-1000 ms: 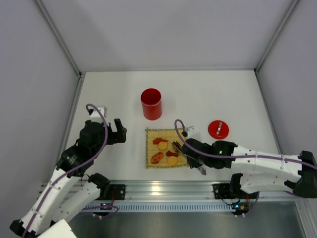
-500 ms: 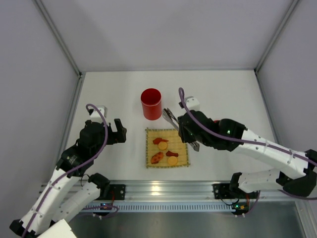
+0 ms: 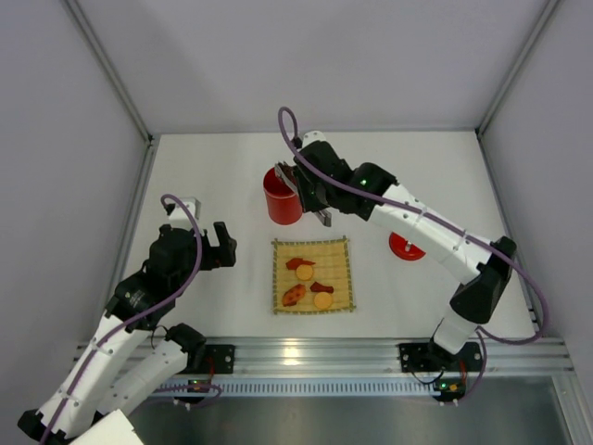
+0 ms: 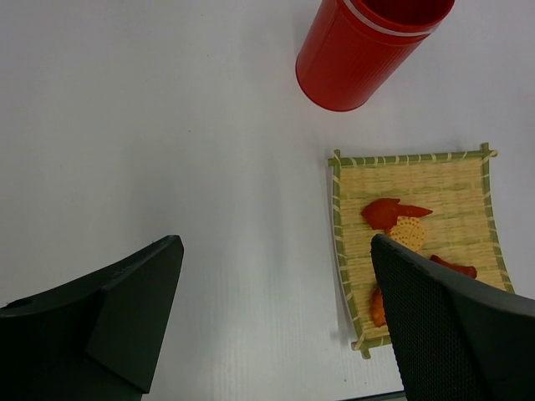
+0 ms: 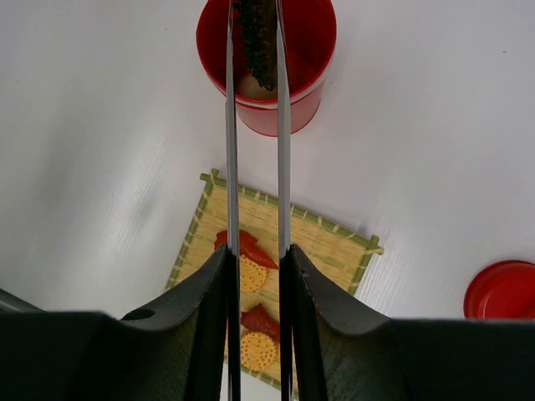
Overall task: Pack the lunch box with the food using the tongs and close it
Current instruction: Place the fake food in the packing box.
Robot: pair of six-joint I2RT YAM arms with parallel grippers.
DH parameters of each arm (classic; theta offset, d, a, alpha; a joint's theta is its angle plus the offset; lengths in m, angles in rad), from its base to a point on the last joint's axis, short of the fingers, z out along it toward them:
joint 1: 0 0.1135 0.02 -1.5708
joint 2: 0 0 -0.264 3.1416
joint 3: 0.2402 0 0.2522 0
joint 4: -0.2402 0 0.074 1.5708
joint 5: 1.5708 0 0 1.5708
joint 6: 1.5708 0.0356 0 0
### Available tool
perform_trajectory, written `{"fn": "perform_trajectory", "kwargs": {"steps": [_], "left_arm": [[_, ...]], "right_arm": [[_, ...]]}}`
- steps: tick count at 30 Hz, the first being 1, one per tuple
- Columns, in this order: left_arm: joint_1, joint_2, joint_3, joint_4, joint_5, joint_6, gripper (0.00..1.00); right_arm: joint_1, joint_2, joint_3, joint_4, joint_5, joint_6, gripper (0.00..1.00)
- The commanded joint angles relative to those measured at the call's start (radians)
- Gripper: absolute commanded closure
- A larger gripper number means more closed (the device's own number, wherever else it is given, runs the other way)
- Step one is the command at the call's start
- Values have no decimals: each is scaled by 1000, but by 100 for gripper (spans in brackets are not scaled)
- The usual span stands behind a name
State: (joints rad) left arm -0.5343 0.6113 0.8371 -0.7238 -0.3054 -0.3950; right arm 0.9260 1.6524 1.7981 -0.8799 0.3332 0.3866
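White table | left claw spread wide | right claw gripping tongs over lunch box

1. Lunch box: red cylinder, upright, open, upper centre of top view
2. Lid: red, round, lying flat, lower right of right wrist view, well apart from the box
3. Tongs: thin silver arms nearly together, tips over the box mouth, pinching dark brown piece
4. Other food: red-orange slices and yellow-orange rounds on mat, centre of top view
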Motion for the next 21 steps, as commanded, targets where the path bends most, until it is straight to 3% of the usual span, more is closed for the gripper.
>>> {"fn": "perform_trajectory", "kwargs": {"steps": [1,10,14,21], "left_arm": [[-10,2,-7,41,-15,-7,1],[-16,2,-7,38,-17,-5,1],[-16,7,-7,41,-15,-7,1],[-19,8,-7,40,-18,-7,1]], "right_arm": [[-16,30,60,62,-28,-29,82],[-38,83,64,81,-40,-35,76],[-36,76,70,82,-42,-41,63],[-38,75,113,58,-31,-51,52]]}}
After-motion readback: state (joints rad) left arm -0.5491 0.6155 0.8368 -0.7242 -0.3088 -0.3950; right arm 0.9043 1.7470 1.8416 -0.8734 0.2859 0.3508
